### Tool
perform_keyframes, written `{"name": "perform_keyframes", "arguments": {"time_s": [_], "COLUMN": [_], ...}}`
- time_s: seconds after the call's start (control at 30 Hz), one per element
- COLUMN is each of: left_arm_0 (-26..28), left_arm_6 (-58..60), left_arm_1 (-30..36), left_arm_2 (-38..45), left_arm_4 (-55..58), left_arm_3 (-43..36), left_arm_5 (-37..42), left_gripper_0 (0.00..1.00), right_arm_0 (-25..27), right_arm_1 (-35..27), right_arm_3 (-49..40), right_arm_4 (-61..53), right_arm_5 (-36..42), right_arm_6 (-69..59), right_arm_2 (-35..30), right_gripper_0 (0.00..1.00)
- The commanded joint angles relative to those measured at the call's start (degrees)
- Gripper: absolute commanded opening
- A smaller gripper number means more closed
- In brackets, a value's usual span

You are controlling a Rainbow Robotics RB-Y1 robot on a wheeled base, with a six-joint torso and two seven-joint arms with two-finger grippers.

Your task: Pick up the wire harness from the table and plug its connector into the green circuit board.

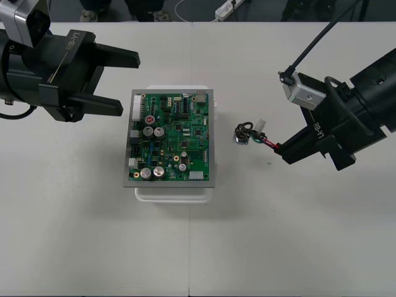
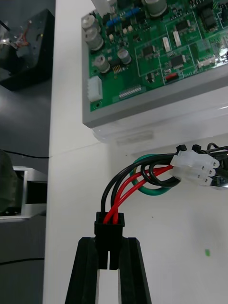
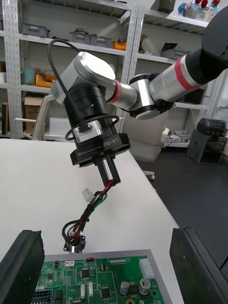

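Observation:
The green circuit board (image 1: pixel 171 137) sits on its white base (image 1: pixel 174 192) at the table's middle. To its right, my right gripper (image 1: pixel 279 148) is shut on the harness's black plug (image 2: pixel 109 231). Red, black and green wires (image 2: pixel 137 183) curl from the plug toward a white connector (image 2: pixel 194 168). The round metal socket (image 1: pixel 240 137) hangs or rests near the board's right edge; in the left wrist view the socket (image 3: pixel 74 244) dangles below the other gripper (image 3: pixel 109 182). My left gripper (image 1: pixel 130 83) stands open left of the board's far corner, its fingers (image 3: pixel 21 268) wide apart.
The board's right edge lies just left of the held wires. A small green mark (image 2: pixel 207 252) is on the table beside the right gripper. Cables and a power strip (image 1: pixel 228 7) lie on the dark floor past the far edge.

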Motion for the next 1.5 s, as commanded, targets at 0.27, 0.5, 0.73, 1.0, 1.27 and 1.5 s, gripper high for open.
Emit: {"name": "perform_keyframes", "arguments": {"time_s": [0.27,0.5,0.73,1.0,1.27,1.5], "left_arm_0": [2.4,3.9,5.1,5.9,6.9,7.0], "left_arm_6": [-1.8,-1.8,-1.9,-1.4,-1.1,-0.7], "left_arm_1": [-1.6,-1.6,-1.5,-0.9,0.4,0.4], "left_arm_2": [1.4,1.4,1.4,1.4,1.4,1.4], "left_arm_4": [2.3,3.7,4.5,6.4,8.0,8.2], "left_arm_3": [-0.2,-0.3,-0.4,-0.8,-1.8,-2.1], "left_arm_5": [-1.9,-1.9,-1.9,-1.9,-1.9,-1.9], "left_gripper_0": [0.78,0.78,0.77,0.78,0.77,0.78], "right_arm_0": [-1.5,-1.4,-1.4,-1.1,-1.1,-1.1], "right_arm_1": [-3.2,-3.4,-3.4,-3.2,-2.0,-1.0], "right_arm_3": [0.9,1.2,1.9,3.9,6.9,8.8], "right_arm_4": [-13.9,-20.4,-25.5,-31.3,-35.8,-41.2], "right_arm_5": [-0.2,-0.2,-0.2,-0.2,-0.2,-0.2], "right_arm_6": [-14.2,-18.0,-18.1,-18.3,-18.6,-22.7], "right_arm_2": [-2.0,-2.1,-2.1,-2.1,-2.1,-2.1], "right_gripper_0": [0.0,0.0,0.0,0.0,0.0,0.0]}}
